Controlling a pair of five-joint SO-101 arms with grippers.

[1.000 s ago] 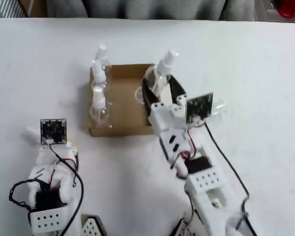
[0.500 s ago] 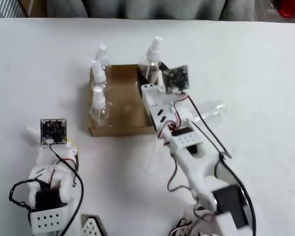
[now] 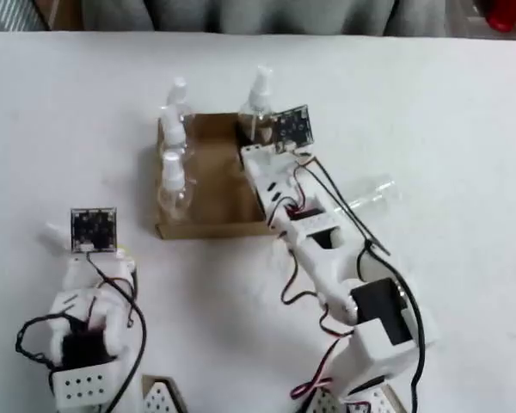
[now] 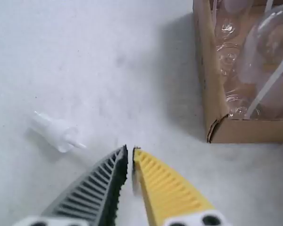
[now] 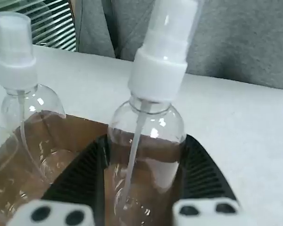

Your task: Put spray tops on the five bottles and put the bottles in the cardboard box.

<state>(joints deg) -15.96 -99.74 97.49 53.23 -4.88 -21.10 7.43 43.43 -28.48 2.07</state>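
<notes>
Three capped bottles (image 3: 170, 129) stand along one side of the cardboard box (image 3: 215, 172). The right gripper (image 5: 145, 146) is clamped on a fourth bottle (image 5: 148, 117), upright at the box's far corner. The left gripper (image 4: 130, 153) hangs over the table (image 4: 61, 56), jaws together and empty, near a loose spray top (image 4: 56, 132); an uncapped bottle (image 3: 365, 194) lies beside the right arm.

The right gripper (image 5: 145, 162) holds a spray-topped bottle (image 5: 148, 127) between its jaws at the cardboard box (image 5: 80, 125), beside a capped bottle (image 5: 30, 106) standing inside.
</notes>
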